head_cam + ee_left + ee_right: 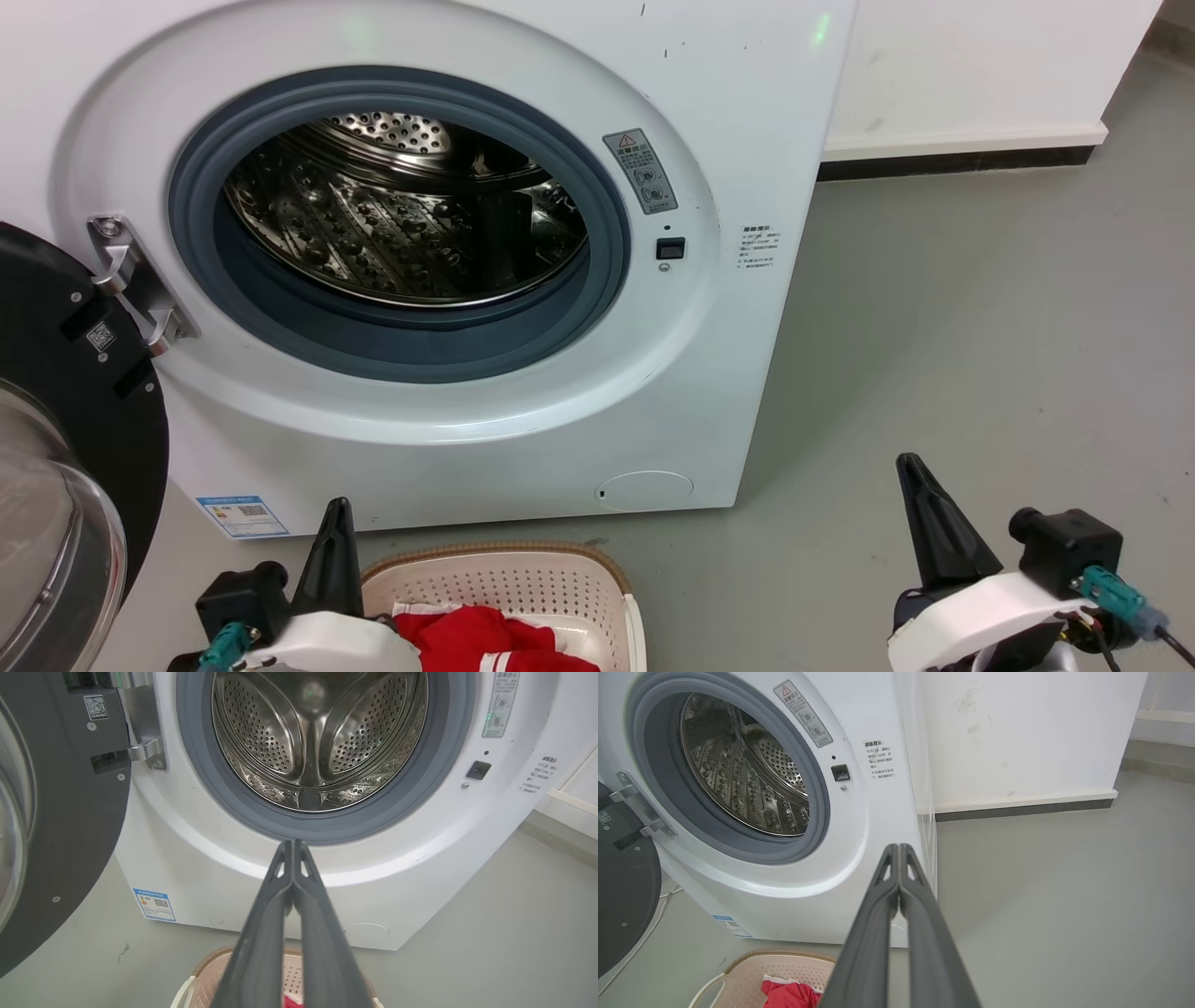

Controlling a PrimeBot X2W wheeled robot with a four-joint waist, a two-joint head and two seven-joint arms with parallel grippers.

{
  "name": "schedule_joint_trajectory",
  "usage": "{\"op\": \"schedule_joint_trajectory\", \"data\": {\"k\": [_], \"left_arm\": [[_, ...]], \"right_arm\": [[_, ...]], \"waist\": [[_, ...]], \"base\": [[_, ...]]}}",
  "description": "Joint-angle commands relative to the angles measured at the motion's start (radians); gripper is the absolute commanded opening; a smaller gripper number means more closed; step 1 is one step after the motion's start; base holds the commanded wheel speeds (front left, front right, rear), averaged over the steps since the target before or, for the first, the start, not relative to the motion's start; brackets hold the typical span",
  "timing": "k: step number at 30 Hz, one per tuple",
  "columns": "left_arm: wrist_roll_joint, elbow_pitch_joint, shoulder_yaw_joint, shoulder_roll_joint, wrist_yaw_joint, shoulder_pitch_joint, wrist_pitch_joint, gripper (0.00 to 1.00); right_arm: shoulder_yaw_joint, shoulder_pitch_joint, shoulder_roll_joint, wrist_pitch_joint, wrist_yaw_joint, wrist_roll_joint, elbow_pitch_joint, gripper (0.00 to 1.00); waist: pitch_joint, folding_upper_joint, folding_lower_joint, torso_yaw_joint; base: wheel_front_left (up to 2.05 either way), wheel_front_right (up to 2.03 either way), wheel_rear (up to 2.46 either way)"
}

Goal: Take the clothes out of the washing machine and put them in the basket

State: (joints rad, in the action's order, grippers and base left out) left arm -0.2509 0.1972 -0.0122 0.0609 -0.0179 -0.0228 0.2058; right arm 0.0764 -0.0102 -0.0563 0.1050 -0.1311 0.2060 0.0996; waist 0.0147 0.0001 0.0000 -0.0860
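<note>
Head: drum (401,215) of washing machine (485,439) looks empty; red clothes (471,635) lie in basket (532,579), on the floor (934,327) just in front.
Left wrist: left tool (293,845) pinched together, holding nothing.
Right wrist: right tool (899,847) same, empty.
Unloading looks done; nothing visibly left.

The white washing machine (523,420) before me has its door (56,392) swung open. Red clothes (471,639) lie in the cream basket (532,581) at its foot.
</note>
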Motion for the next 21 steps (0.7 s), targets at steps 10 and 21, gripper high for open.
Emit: {"op": "schedule_joint_trajectory", "data": {"k": [10, 21], "left_arm": [[-0.223, -0.010, 0.020, 0.001, 0.025, 0.039, -0.045, 0.00], [-0.388, -0.003, 0.035, -0.001, 0.043, 0.053, -0.084, 0.00]], "right_arm": [[-0.011, 0.042, -0.019, -0.018, 0.000, 0.248, 0.013, 0.00], [-0.023, 0.053, -0.027, -0.035, 0.000, 0.428, 0.031, 0.00]], "waist": [[-0.001, -0.0001, 0.0000, 0.008], [-0.002, -0.0001, 0.0000, 0.015]], "base": [[0.00, 0.00, 0.00], [0.00, 0.00, 0.00]]}}
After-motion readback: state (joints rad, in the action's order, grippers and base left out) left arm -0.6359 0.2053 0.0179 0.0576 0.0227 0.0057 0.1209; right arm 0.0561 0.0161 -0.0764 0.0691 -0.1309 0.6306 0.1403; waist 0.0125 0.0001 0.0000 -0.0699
